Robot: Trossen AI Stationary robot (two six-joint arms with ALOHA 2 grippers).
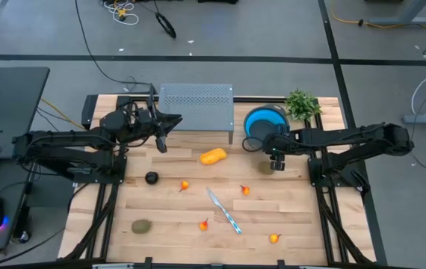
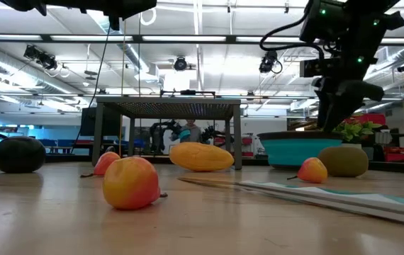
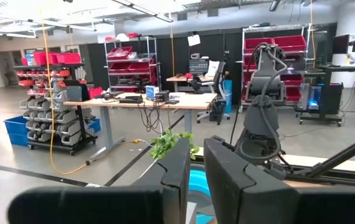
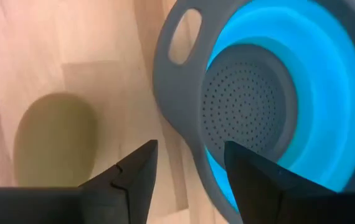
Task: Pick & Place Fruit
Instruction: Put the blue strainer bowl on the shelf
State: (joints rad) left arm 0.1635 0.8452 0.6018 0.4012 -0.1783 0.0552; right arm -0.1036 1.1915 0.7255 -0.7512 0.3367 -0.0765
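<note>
Right hand (image 1: 275,159) open, seemingly above oval fruit (image 1: 265,168)

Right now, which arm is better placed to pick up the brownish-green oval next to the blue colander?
Right. The right gripper hangs open beside the brownish-green oval and the blue colander. The left gripper is shut, raised near the metal rack, far across the table.

Wooden table (image 1: 168,224) with scattered fruit (image 1: 213,156), knife (image 1: 224,211), blue colander (image 1: 264,120), plant (image 1: 302,104).
</note>
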